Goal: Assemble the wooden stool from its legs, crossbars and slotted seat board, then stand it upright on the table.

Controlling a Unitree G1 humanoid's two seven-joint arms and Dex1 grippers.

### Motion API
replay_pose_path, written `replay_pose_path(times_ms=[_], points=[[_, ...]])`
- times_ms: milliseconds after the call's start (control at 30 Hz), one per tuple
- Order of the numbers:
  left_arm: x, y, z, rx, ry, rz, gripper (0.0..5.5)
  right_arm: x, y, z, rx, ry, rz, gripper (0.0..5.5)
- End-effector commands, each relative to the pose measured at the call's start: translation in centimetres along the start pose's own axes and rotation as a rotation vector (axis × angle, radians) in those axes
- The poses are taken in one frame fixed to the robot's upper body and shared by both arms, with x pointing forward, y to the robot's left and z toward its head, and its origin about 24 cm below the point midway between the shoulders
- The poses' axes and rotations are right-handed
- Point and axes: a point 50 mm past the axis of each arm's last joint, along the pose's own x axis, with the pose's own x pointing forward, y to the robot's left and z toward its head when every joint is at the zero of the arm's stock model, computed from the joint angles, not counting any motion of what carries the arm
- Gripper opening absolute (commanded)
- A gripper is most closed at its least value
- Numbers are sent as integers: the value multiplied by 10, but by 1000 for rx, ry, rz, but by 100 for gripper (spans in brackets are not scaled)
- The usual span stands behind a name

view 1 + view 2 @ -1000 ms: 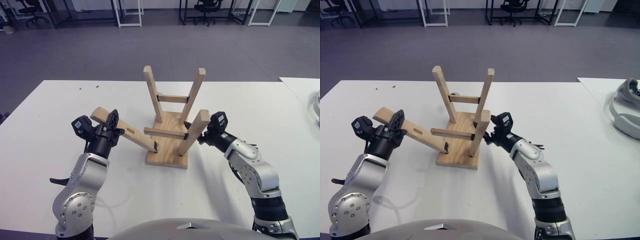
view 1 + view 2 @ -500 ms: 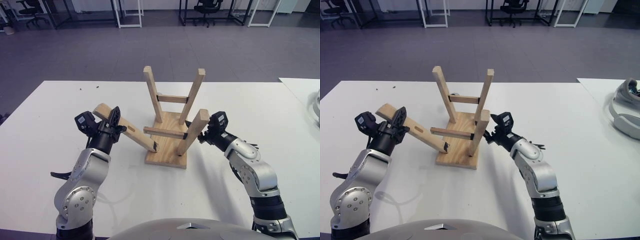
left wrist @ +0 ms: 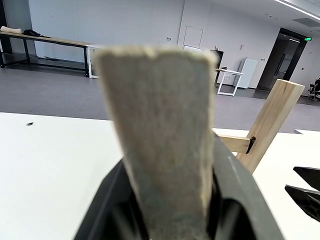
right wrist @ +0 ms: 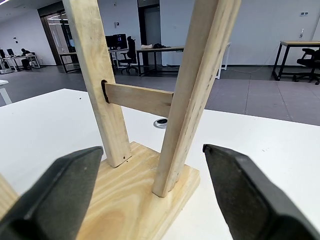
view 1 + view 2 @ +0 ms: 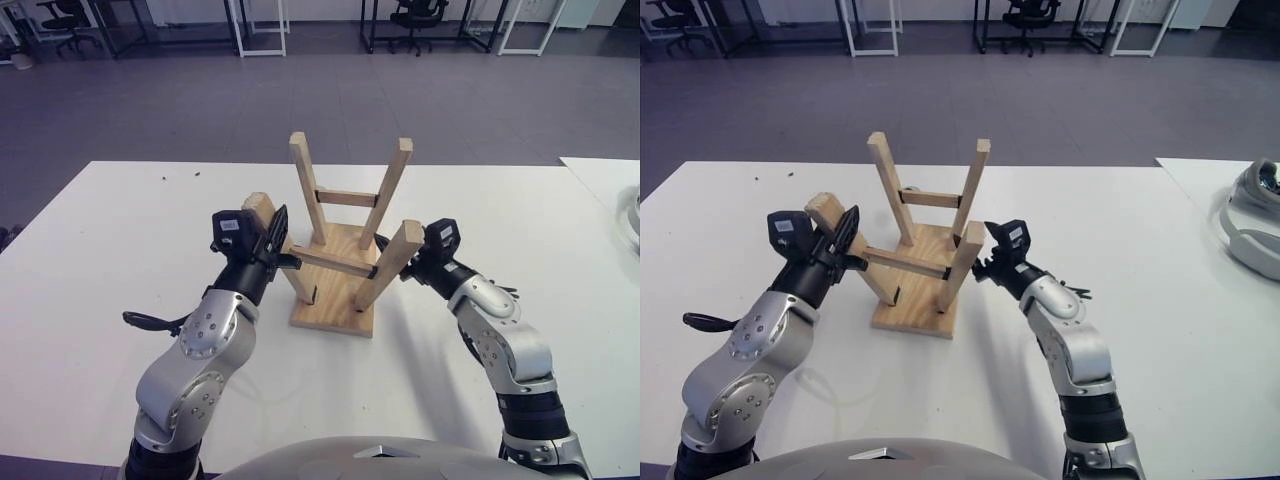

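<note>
**On the white tabletop: last leg going into the upturned stool**

On the tabletop point(image 5: 100, 260) the stool lies upside down, its seat board point(image 5: 332, 316) flat and the legs pointing up. The two far legs point(image 5: 307, 190) stand in the board, joined by the far crossbar point(image 5: 345, 197). The near right leg point(image 5: 388, 268) also stands in place and carries the near crossbar point(image 5: 335, 263), which reaches out toward the robot's left.

The left pincer point(image 5: 272, 246) is clamped on the upper part of the fourth leg point(image 5: 301, 285). This leg leans outward, away from the stool, with its lower end at the board's near left corner. The crossbar's free end comes right up to the leg beside the pincer; whether it has entered the leg's slot I cannot tell. The right pincer point(image 5: 409, 266) sits just beside the near right leg, its fingers point(image 4: 60, 200) spread wide and gripping nothing.

The step in hand looks like fitting the fourth leg. The next move probably calls for opening the left pincer to let go of it. Turning the stool onto its feet is not yet done.
</note>
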Motion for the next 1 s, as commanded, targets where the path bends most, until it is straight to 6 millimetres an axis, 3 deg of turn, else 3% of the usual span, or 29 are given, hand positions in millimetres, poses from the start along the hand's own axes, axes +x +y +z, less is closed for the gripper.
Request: replay_pose_path(times_ms=[33,267,433,533,700,800,867,933,1000], points=[[-8,19,-24,58,168,91,103,2,-2,7,-12,-24,-14,375],[-9,20,-18,17,141,87,103,1,-9,10,-33,-28,-46,375],[-7,12,-38,179,273,8,103,4,-7,12,-42,-32,-38,375],[-9,15,-43,205,297,5,198,4,-6,11,-41,-30,-38,375],[-8,23,-43,281,299,2,274,4,-6,11,-39,-27,-37,375],[-1,20,-31,329,209,-29,322,4,-5,13,-44,-35,-33,375],[1,19,-21,296,139,-30,361,4,-10,34,-45,-108,-50,375],[1,20,-19,292,123,-27,396,0,-15,79,-43,-260,-71,375],[-1,22,-18,277,105,-3,432,-9,-8,131,-48,-430,-55,375]])
